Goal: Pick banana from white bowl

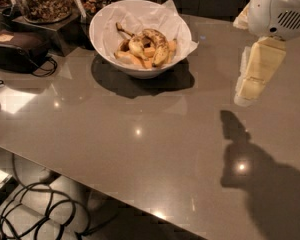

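Observation:
The white bowl [101,50], lined with crumpled white paper, stands at the back of the grey table. In it lies the curved, brown-speckled banana [159,44], right of centre, next to a shorter pale banana [133,44] with a long stem and orange fruit chunks [146,52]. My gripper [244,95] hangs from the white arm at the right. It is above the table, well to the right of the bowl and apart from it. It holds nothing that I can see.
Glass jars of brown nuts [44,0] stand on a dark stand at the back left. A black device [15,50] with a cord lies left of the bowl. The table's front edge [80,183] runs diagonally, with cables [35,214] on the floor below.

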You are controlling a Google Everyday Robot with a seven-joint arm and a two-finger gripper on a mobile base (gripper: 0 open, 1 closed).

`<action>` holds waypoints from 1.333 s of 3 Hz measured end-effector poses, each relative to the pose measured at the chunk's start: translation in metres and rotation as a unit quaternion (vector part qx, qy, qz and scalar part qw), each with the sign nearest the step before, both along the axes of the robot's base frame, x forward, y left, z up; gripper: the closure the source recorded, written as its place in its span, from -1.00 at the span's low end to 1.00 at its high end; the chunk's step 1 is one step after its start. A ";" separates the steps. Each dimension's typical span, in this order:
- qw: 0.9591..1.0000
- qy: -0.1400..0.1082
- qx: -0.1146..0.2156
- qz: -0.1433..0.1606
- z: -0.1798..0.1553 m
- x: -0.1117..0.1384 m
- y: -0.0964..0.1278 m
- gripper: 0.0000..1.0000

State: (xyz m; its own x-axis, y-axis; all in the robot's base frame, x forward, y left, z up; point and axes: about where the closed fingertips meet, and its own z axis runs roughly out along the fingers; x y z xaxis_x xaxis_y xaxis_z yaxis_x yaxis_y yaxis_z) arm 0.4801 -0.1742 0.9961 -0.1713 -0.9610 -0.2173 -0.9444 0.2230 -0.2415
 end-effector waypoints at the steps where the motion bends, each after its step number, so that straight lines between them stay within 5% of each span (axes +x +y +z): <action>1: 0.998 0.006 0.048 -0.033 -0.001 0.031 0.016 -1.00; 2: 0.993 0.034 0.077 -0.085 -0.006 0.078 0.032 -1.00; 3: 0.991 0.049 0.087 -0.089 -0.007 0.106 0.050 -1.00; 4: 0.991 0.031 0.104 -0.083 -0.001 0.113 0.055 -1.00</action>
State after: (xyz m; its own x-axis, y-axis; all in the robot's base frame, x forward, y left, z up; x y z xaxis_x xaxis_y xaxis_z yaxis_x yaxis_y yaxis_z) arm 0.5931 -0.1190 0.9955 -0.3431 -0.8537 -0.3918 -0.9021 0.4157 -0.1157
